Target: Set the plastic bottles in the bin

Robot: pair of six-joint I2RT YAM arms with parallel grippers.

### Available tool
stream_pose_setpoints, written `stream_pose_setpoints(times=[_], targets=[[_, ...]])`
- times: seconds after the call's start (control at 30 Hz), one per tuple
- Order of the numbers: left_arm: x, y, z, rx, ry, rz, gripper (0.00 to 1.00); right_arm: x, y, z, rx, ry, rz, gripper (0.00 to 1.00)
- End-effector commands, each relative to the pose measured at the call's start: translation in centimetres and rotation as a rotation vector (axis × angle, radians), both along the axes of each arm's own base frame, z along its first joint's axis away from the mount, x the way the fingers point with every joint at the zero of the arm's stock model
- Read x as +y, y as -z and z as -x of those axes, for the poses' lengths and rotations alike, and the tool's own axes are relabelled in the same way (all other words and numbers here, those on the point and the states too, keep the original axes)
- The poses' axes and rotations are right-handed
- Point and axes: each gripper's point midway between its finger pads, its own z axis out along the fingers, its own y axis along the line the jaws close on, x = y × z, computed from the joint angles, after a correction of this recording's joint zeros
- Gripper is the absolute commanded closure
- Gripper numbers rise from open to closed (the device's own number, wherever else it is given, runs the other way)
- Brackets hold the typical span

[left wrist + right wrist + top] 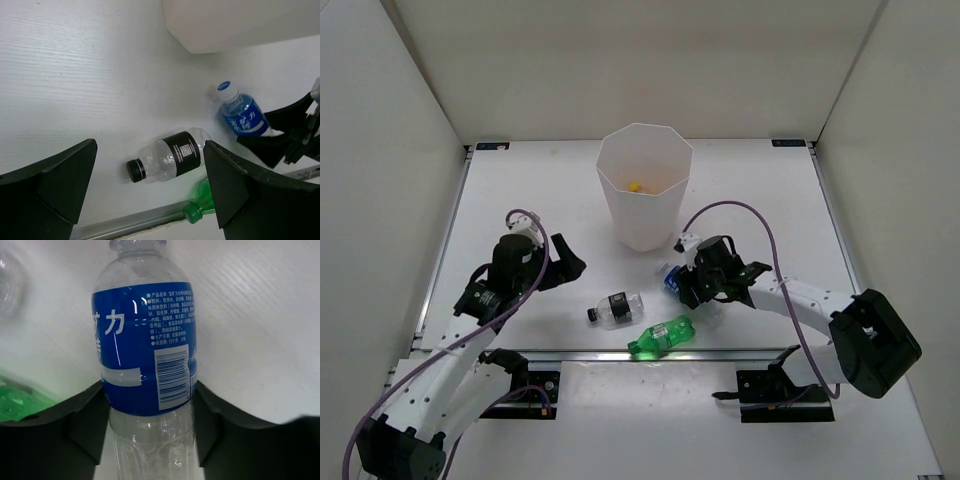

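Observation:
The white faceted bin [640, 225] stands at the table's middle back, with a small yellow-orange object [636, 185] inside; its base shows in the left wrist view [240, 25]. My right gripper [688, 285] [150, 410] is shut on the clear bottle with the blue label [672, 277] [145, 350] [242, 115], low over the table right of the bin's base. The black-capped clear bottle [618, 308] [170, 156] lies on its side. The green bottle [660, 336] [200, 202] lies at the front rail. My left gripper [565, 262] [150, 150] is open and empty, left of the black-capped bottle.
A metal rail [620, 352] runs along the table's front edge, touching the green bottle. White walls enclose the table on three sides. The right arm's purple cable [730, 208] loops beside the bin.

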Motion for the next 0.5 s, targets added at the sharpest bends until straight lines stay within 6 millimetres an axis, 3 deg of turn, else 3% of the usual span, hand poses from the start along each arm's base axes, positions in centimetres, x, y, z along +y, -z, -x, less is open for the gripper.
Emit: stream_pose_setpoints(times=[0.0, 0.1, 0.2, 0.27, 0.33, 0.37, 0.43, 0.47], targets=[[-1.2, 0.9, 0.8, 0.039, 0.057, 0.022, 0.01, -0.4, -2.2, -2.8, -0.105, 0.126, -0.039, 0.53], [-1.5, 1.7, 0.7, 0.069, 0.092, 0.006, 0.01, -3.6, -4.4, -4.6, -0.172, 0.263, -0.026, 0.68], [-1.6, 2.1, 0.5, 0.088, 0.119, -0.02, 0.01, -6.7, -9.2, -6.9, -0.267, 0.385, -0.095, 0.68], [-2.3, 2.3, 0.4, 0.102, 0.159, -0.025, 0.01, -8.1, -13.4, -7.9, -0.336, 0.415, -0.179, 0.68], [-2.5, 2.8, 0.1, 0.116, 0.188, -0.048, 0.01, -9.9, -20.5, -10.2, -0.466, 0.448, -0.271, 0.67], [-2.7, 2.9, 0.1, 0.12, 0.202, -0.054, 0.02, -9.5, -21.8, -10.6, -0.474, 0.418, -0.304, 0.68], [-2.8, 3.1, -0.5, 0.13, 0.217, -0.08, 0.02, -8.8, -28.8, -11.9, -0.602, 0.352, -0.389, 0.67], [-3.0, 3.2, -0.5, 0.133, 0.228, -0.088, 0.01, -7.4, -29.7, -12.5, -0.627, 0.277, -0.395, 0.65]])
